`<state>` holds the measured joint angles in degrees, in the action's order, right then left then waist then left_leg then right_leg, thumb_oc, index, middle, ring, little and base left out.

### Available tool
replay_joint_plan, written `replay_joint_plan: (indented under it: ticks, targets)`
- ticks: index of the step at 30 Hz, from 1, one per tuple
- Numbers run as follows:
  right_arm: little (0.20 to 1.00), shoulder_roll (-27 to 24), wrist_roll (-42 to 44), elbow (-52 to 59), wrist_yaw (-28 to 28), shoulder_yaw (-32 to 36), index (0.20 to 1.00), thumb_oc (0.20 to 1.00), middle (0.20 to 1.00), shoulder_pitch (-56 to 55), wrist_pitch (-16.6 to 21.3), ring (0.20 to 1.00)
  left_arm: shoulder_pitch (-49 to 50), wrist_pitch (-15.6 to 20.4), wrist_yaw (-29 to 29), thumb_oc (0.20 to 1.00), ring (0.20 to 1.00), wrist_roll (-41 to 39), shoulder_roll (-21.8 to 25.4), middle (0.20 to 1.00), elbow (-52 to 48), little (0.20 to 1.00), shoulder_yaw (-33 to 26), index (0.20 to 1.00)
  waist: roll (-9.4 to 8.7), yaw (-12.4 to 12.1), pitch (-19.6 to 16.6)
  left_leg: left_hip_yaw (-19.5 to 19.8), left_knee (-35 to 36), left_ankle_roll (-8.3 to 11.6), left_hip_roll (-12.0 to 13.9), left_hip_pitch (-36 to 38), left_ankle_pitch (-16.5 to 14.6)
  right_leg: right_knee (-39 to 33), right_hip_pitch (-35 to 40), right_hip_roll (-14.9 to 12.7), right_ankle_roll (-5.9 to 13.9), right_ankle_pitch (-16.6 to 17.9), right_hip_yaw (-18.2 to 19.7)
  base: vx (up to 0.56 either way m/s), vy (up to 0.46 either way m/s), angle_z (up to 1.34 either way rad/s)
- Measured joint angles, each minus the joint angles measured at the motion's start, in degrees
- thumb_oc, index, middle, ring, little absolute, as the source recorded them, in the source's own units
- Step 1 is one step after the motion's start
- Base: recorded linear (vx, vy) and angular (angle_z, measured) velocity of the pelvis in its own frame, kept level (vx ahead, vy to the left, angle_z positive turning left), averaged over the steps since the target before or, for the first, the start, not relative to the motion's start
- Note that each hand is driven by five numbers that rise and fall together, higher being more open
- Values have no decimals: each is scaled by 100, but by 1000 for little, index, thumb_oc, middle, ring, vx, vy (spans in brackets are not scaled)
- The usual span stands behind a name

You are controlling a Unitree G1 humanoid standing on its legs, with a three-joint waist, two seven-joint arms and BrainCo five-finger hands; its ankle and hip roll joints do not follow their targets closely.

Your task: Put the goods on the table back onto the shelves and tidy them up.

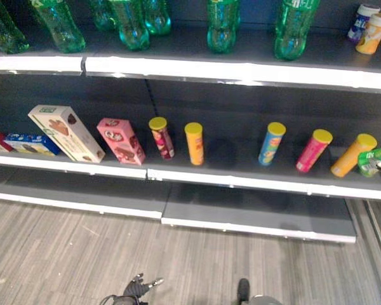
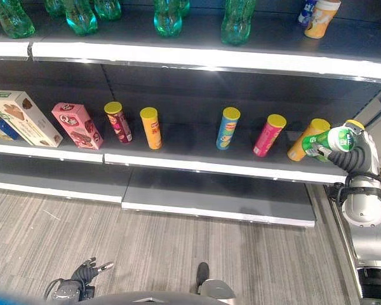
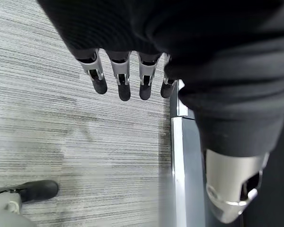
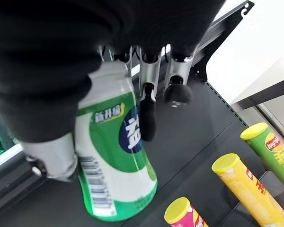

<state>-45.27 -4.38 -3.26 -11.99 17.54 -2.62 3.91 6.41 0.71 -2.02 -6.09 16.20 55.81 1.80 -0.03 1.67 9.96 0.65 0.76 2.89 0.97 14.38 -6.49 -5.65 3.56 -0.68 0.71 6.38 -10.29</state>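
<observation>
Silver-grey right arm, dark ribbed wrist covers, left hand with silver dark-tipped fingers

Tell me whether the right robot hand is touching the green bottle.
Touching. The right wrist view shows the right robot hand with its fingers lying against the green bottle and the thumb on its other side.

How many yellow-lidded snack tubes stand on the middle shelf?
6, left to right: dark red, orange, blue, pink, orange-yellow, then a green one behind the right robot hand; others may be hidden.

green-and-white bottle, yellow-lidded cans, pink box, grey striped floor
</observation>
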Motion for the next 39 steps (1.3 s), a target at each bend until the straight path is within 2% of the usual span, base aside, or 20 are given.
replay_joint_plan:
  ticks: [5, 8, 9, 10, 12, 13, 16, 17, 18, 19, 21, 26, 30, 31, 32, 34, 35, 36, 37, 39]
  targets:
    - [200, -9, 2, 18, 0, 12, 200, 200, 200, 16, 6, 200, 61, -14, 6, 1000, 1000, 0, -8, 1000, 140, 1000, -5, 1000, -36, -33, 4, -16, -725, 207, 35, -324, -137, -30, -2, 44, -4, -158, -20, 23, -94, 7]
    - [200, -33, 4, 20, 0, 29, 200, 200, 200, -1, 10, 200, 9, -16, 7, 1000, 1000, 0, -30, 1000, 206, 1000, -39, 1000, -123, -21, 115, -58, -3064, 401, 45, -1544, -209, -31, 2, 37, -130, -232, -16, -43, -60, 8]
    - [200, -39, 5, 20, -2, 57, 200, 200, 200, 2, 11, 200, -13, -20, 14, 1000, 1000, -1, -31, 1000, 243, 1000, 17, 1000, -136, -41, 154, -120, -3746, 466, 162, -1964, -105, -31, 8, 80, -307, -194, -30, -20, 10, -7]
    - [200, -37, 7, 36, -15, 69, 200, 200, 200, -34, 12, 200, 29, -62, 26, 1000, 1000, -1, -30, 1000, 239, 1000, 78, 1000, -153, -15, 156, -292, -3742, 397, 288, -2129, -223, -32, -33, 92, -377, -155, -93, 4, 41, -5]
    - [200, -41, 7, 40, -20, 72, 200, 200, 200, -101, -7, 200, -22, -81, 34, 1000, 1000, 0, -30, 1000, 237, 1000, 138, 1000, -218, 37, 189, -456, -2761, 310, 247, -2094, -261, -27, -163, 48, -378, -167, -135, 13, 77, -5]
    - [200, -26, 6, 40, -16, 46, 200, 200, 200, -94, -32, 200, -91, -81, 37, 1000, 1000, 0, -30, 1000, 242, 1000, 179, 1000, -304, 68, 245, -178, -1342, 116, -43, -1970, -119, -25, -322, 13, -355, -152, -12, 37, 140, -18]
    - [200, 7, 3, -21, -17, -40, 200, 200, 200, -39, -32, 200, -189, -77, 40, 1000, 1000, 0, -35, 1000, 242, 1000, 254, 1000, -400, 116, 323, 395, -49, -126, -515, -1570, 79, -29, -405, 3, -162, -103, 240, 92, 133, -31]
    - [200, 67, 2, -137, -16, -134, 200, 200, 200, 113, -31, 200, -125, -81, 38, 1000, 1000, 0, -62, 1000, 246, 1000, 250, 1000, -327, 59, 311, 429, 52, -193, -597, -1492, 76, -23, -424, 77, 227, -409, 348, 102, 104, -74]
    - [200, -87, 0, -170, -17, -99, 200, 200, 200, 132, -25, 200, -98, -75, 31, 1000, 1000, 0, -223, 1000, 211, 1000, 234, 1000, 177, -5, 298, 503, 112, -245, -112, -1493, 8, 517, -609, 482, -53, -534, 139, 214, 296, -63]
    - [200, 141, -2, -220, -9, -34, 200, 200, 200, -8, -86, 200, -91, -80, 18, 1000, 1000, 4, -90, 1000, 125, 1000, 196, 1000, -1, 58, 341, 230, 87, -193, -158, -1407, 518, 1044, -516, 273, -391, -842, 263, 141, 242, -27]
    - [200, 161, -5, -178, 1, -31, 200, 200, 200, -42, -107, 200, -30, -77, 43, 1000, 1000, 7, -94, 1000, 133, 1000, 237, 1000, -104, 112, 264, 149, 298, -251, -177, -1291, 583, 702, -410, 273, -142, -682, 364, 114, 234, -24]
    - [200, 195, -6, -149, -6, -37, 200, 200, 200, 5, -125, 200, -12, -80, 48, 1000, 1000, 9, -90, 1000, 129, 1000, 225, 1000, -69, 139, 204, 90, 481, -387, -243, -1076, 689, 44, -192, 301, -34, -221, 521, 35, 177, -30]
    - [200, 200, -17, -148, 7, -480, 200, 200, 200, 106, -124, 200, 75, -85, 46, 1000, 1000, 9, -62, 1000, 133, 1000, 222, 1000, 3, 101, 207, -288, 477, -572, -336, -989, 811, 701, -567, 227, 98, -451, 881, -34, 107, -53]
    - [200, 222, -18, -149, 16, -612, 200, 200, 200, 101, -130, 200, 63, -85, 40, 1000, 1000, 9, -14, 1000, 128, 1000, 214, 1000, 44, 121, 243, -493, 478, -663, -308, -992, 868, 1104, -731, 105, 171, -611, 722, 34, -9, -67]
    - [200, 262, -23, -100, 52, -630, 200, 200, 200, 108, -134, 200, 40, -85, 37, 1000, 1000, 10, 14, 1000, 123, 1000, 173, 1000, 86, -5, 277, -686, 478, -793, -249, -1008, 862, 1465, -912, -244, 218, -761, 61, 39, -38, -50]
    - [200, 234, -22, 39, 56, -604, 200, 200, 200, 136, -135, 200, -21, -83, 25, 1000, 1000, 10, 26, 1000, 135, 1000, 174, 1000, 196, -31, 313, -699, 449, -821, -125, -1040, 866, 1337, -834, -672, 270, -735, -44, 43, -104, -25]
    - [200, 247, -22, 196, 57, -607, 200, 200, 200, 222, -116, 200, -79, -82, 22, 1000, 1000, 9, 111, 1000, 134, 1000, 175, 1000, 149, -81, 308, -693, 447, -810, -72, -1115, 890, 962, -685, -1215, 362, -691, -5, 126, -294, -21]
    - [200, 238, -23, 301, 60, -613, 200, 200, 200, 326, -114, 200, -102, -87, 12, 1000, 1000, 7, 182, 1000, 123, 1000, 177, 1000, 97, -181, 301, -761, 448, -715, -37, -1129, 877, 391, -512, -1502, 708, -446, -41, 172, -405, -28]
    - [200, 239, -26, 311, 61, -627, 200, 200, 200, 424, -82, 200, -119, -82, 4, 1000, 1000, 8, 236, 1000, 130, 1000, 140, 1000, 12, -207, 312, -757, 436, -652, -9, -1119, 861, 187, -493, -1627, 925, -316, 33, 174, -381, -12]
    - [200, 238, -25, 309, 61, -661, 200, 200, 200, 439, -93, 200, -78, -79, -5, 1000, 1000, 7, 378, 1000, 144, 1000, 5, 1000, -269, -212, 239, -762, 426, -485, 14, -1080, 787, -26, -489, -1604, 1054, -133, 201, 167, -394, 1]
